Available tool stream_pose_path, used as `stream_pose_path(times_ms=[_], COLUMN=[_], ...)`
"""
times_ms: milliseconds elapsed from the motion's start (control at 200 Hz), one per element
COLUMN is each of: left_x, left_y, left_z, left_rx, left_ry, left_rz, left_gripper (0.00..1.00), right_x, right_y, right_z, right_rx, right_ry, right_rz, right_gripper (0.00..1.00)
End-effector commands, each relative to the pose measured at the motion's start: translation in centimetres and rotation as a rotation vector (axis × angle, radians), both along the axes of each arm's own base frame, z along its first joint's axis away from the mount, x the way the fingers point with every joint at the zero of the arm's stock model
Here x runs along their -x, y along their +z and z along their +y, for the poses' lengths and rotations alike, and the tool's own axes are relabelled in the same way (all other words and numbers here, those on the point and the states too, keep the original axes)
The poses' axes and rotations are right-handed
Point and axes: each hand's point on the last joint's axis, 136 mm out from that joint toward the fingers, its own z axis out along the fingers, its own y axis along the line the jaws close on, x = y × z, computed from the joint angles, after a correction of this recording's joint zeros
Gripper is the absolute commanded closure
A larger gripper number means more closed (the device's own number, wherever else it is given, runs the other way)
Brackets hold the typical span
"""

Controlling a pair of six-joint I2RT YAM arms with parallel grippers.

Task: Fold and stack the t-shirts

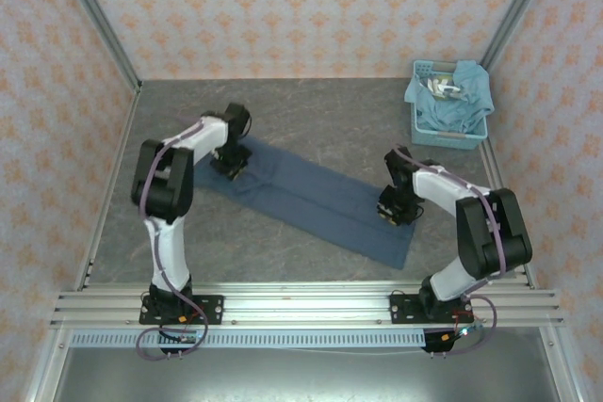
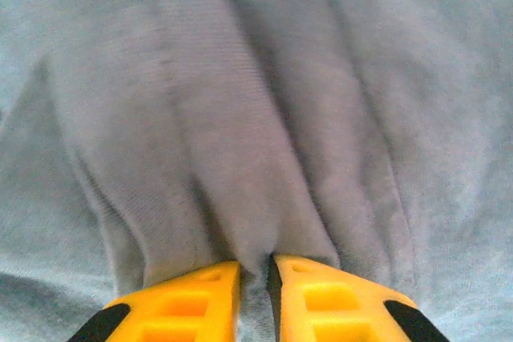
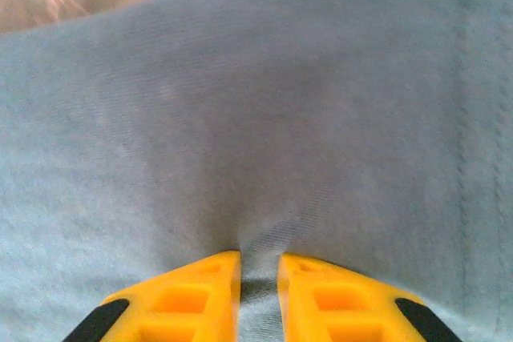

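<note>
A dark slate-blue t-shirt [image 1: 311, 197] lies as a long folded strip across the grey table, running from upper left to lower right. My left gripper [image 1: 230, 168] presses down on its upper-left end; up close its yellow fingers [image 2: 200, 298] pinch a ridge of the t-shirt [image 2: 240, 142], which bunches into folds. My right gripper [image 1: 396, 210] sits on the lower-right end, and its yellow fingers [image 3: 196, 298] are slightly apart on the t-shirt [image 3: 264, 134]. A lighter teal-blue t-shirt [image 1: 459, 96] is heaped in the basket.
The light-blue plastic basket [image 1: 450, 135] stands at the table's back right corner. Patterned walls close off the left, back and right. A metal rail [image 1: 301, 306] runs along the near edge by the arm bases.
</note>
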Motion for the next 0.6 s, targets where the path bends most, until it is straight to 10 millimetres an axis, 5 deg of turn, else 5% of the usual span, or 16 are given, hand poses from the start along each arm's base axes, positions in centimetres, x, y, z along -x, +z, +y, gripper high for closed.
stream_pose_path(times_ms=[0,220,385,480,595], left_x=[-5.7,-17.7,-22.2,-23.2,-23.4], left_y=[-1.6,-1.6,-1.5,1.6,8.7], left_z=[-1.2,-9.4,-12.7,-12.7,-12.1], left_rx=[0.002,0.184,0.324,0.331,0.293], left_ry=[-0.119,-0.197,-0.142,-0.151,-0.182], left_rz=[-0.052,-0.304,-0.478,-0.550,-0.652], left_gripper=[0.80,0.77,0.72,0.66,0.50], right_x=[3.9,5.5,5.1,4.5,3.2], right_y=[-1.0,-1.0,-0.7,0.2,2.9], right_z=[1.0,6.6,9.2,9.8,9.6], right_rx=[0.018,-0.140,-0.229,-0.263,-0.259], right_ry=[-0.096,-0.358,-0.535,-0.572,-0.530], right_rz=[0.078,0.000,0.024,0.011,-0.065], right_gripper=[0.79,0.76,0.72,0.69,0.64])
